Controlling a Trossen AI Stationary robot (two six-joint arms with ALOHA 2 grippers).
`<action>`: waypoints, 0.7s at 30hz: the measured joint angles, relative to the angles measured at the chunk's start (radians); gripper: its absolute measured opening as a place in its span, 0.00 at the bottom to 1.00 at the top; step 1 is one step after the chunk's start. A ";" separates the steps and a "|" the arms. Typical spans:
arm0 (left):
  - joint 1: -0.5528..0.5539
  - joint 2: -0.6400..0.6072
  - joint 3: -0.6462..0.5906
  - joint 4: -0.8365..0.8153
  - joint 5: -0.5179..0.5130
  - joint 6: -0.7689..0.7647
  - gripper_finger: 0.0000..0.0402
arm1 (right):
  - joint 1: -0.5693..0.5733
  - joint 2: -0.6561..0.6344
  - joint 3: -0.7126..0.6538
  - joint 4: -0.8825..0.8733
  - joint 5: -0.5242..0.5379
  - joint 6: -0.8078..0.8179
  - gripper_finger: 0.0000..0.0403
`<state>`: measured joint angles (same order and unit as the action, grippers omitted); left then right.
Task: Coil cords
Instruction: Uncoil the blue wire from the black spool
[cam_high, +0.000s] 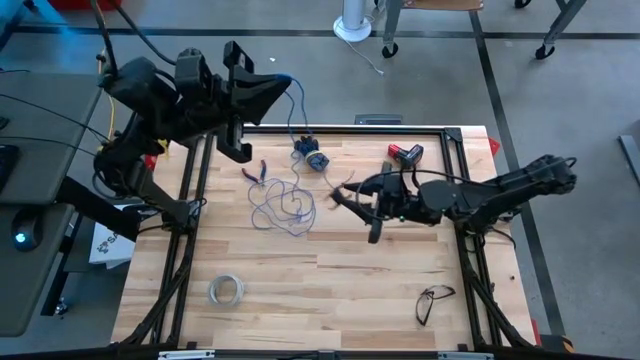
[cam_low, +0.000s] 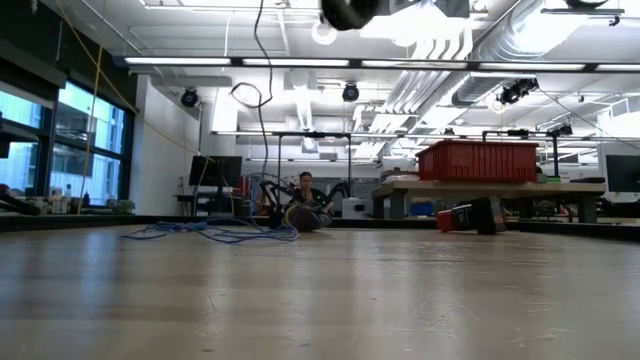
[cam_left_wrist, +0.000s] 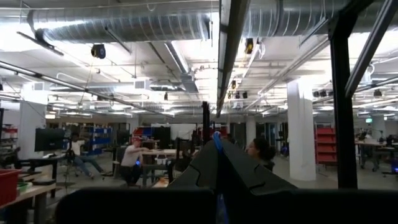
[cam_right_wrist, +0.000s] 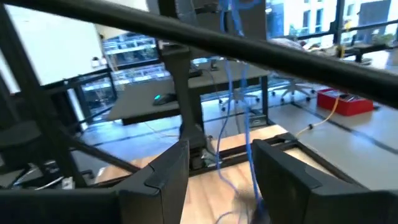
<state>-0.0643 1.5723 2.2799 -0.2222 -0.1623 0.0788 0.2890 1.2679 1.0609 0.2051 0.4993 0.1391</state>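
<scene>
So the left gripper (cam_high: 283, 82) is raised up past the far edge of the table (cam_high: 340, 290), fingers pressed together on the thin blue wire (cam_high: 296, 105). In the left wrist view you can see a bit of blue pinched right at the tips of the fingers (cam_left_wrist: 214, 163). From there the wire drops down to the small dark glove (cam_high: 316, 161), which sits on the wood near the far edge, and the rest of it lies in a loose tangle (cam_high: 280, 207) just beside the glove, toward the middle-left of the table.

The right gripper (cam_high: 352, 207) is well above the table, just right of the tangle, with its fingers spread and nothing between them. Its wrist view shows the blue strands hanging in front of the gap.

Other stuff on the table: small pliers (cam_high: 257, 172) with red handles left of the glove, a red and black tool (cam_high: 406, 153) near the far edge, a whitish tape ring (cam_high: 227, 290) near the front left, and a pair of glasses (cam_high: 434, 298) front right.
</scene>
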 joint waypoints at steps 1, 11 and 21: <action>0.000 0.002 0.000 0.001 0.000 0.000 0.00 | -0.003 0.010 0.017 -0.007 0.001 -0.012 0.42; 0.000 0.018 0.000 0.041 0.000 -0.027 0.00 | -0.002 0.155 0.287 -0.396 0.069 -0.140 0.42; 0.000 0.018 0.000 0.052 0.023 -0.052 0.00 | -0.002 0.230 0.367 -0.448 0.026 -0.085 0.42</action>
<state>-0.0643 1.5902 2.2795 -0.1707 -0.1398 0.0269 0.2870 1.4982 1.4277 -0.2428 0.5251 0.0536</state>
